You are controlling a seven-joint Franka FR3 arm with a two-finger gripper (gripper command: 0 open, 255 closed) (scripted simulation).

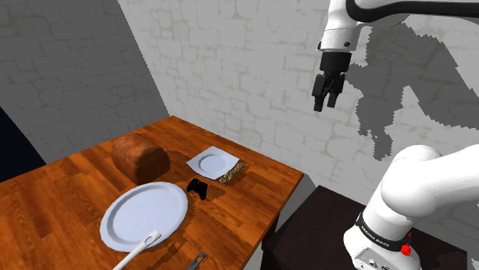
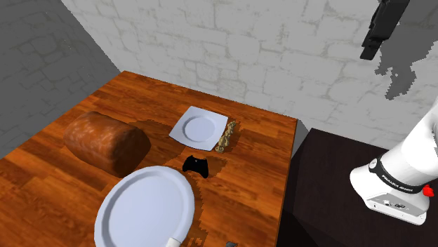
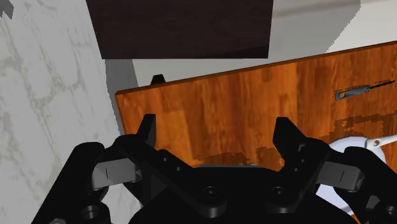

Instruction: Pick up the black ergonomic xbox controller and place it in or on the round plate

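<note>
the black controller [image 1: 198, 188] lies flat on the wooden table [image 1: 69, 184], just beside the rim of the round plate [image 1: 146, 213], between it and a small square plate [image 1: 213, 162]. its long axis runs roughly toward the table edge nearest the stand, and its grips seem to face the round plate. the gripper [image 1: 326, 96] hangs high, well apart from the controller, jaws apart and empty.

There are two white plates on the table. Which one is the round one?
The big plate beside the brown loaf is the round one. The small plate, nearer the wall, has square corners.
</note>
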